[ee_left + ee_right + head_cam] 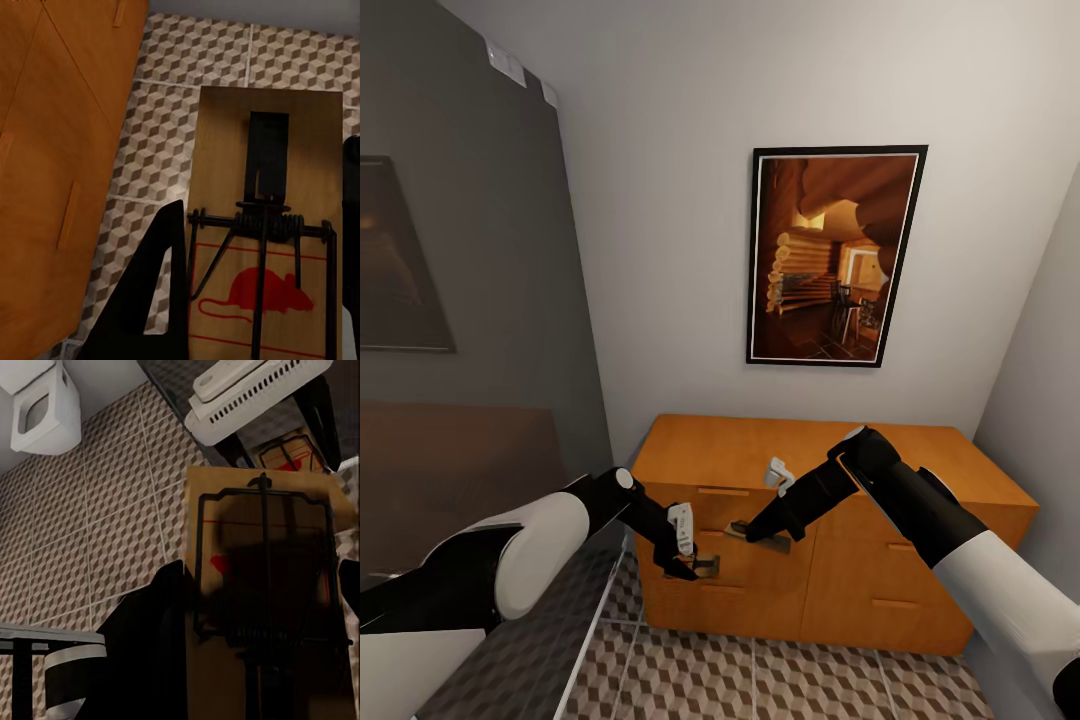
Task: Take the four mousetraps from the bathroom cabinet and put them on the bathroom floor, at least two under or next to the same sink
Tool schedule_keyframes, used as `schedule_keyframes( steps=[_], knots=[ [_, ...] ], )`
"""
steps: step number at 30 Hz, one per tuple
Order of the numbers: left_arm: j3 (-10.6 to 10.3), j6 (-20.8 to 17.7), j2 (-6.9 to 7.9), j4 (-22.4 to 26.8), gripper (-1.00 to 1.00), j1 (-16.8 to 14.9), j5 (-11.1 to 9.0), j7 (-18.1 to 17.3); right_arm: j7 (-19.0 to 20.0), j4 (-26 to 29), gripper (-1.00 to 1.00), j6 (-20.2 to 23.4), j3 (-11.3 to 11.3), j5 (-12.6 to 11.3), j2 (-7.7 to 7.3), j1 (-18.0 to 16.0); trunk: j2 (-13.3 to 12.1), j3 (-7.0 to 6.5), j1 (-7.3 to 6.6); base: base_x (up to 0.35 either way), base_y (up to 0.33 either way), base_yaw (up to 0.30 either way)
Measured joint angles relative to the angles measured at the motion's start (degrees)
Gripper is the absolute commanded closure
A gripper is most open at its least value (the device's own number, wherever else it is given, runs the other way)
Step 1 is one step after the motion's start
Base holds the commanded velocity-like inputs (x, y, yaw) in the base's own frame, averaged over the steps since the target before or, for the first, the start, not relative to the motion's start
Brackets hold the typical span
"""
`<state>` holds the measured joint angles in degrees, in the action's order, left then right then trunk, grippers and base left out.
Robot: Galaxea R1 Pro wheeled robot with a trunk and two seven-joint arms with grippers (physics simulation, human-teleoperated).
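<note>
My left claw [688,567] grips one mousetrap [264,247], my right claw [755,535] grips second mousetrap [262,585], both before cabinet [920,570], above bathroom floor [760,680].

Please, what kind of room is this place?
Probably a bathroom: a white toilet stands on the cube-pattern tiled floor. An orange-brown wooden cabinet and a framed picture occupy the far wall.

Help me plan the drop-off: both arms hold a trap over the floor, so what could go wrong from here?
1. The left pincer holds its trap high above the floor; released here, it might bounce or flip.
2. The right pincer and its trap sit close to the left arm, so the arms could collide.
</note>
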<state>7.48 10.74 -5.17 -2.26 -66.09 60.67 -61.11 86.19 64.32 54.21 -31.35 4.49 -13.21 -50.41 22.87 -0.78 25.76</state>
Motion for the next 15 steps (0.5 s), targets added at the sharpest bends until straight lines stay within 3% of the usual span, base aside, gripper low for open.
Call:
schedule_keyframes(
  steps=[4, 10, 13, 15],
  knots=[
    [0.04, 0.00, -0.02, 0.01, 1.00, 0.00, 0.00, 0.00, -4.70, -1.92, 1.00, 0.05, 0.50, 1.46, 0.34, 0.00, 0.00, 0.00, 0.00, 0.000, 0.000, 0.000],
    [0.05, 0.00, 0.01, -0.08, 1.00, 0.00, -0.14, -0.09, -5.76, -3.07, 1.00, -0.05, 0.42, 1.86, 0.29, 0.01, 0.00, 0.00, 0.00, 0.000, 0.000, 0.000],
    [0.06, 0.00, 0.07, -0.37, 1.00, 0.03, -1.01, -0.13, -6.47, -5.46, 1.00, -1.39, 0.30, 2.03, 0.24, 0.01, 0.00, 0.00, 0.00, 0.000, 0.000, 0.000],
    [0.09, 0.00, 0.16, -0.93, 1.00, 0.02, -2.77, -0.03, -8.38, -8.23, 1.00, -4.30, 0.23, 2.09, 0.28, 0.02, -0.01, 0.00, 0.00, 0.000, 0.000, 0.000]
  ],
)
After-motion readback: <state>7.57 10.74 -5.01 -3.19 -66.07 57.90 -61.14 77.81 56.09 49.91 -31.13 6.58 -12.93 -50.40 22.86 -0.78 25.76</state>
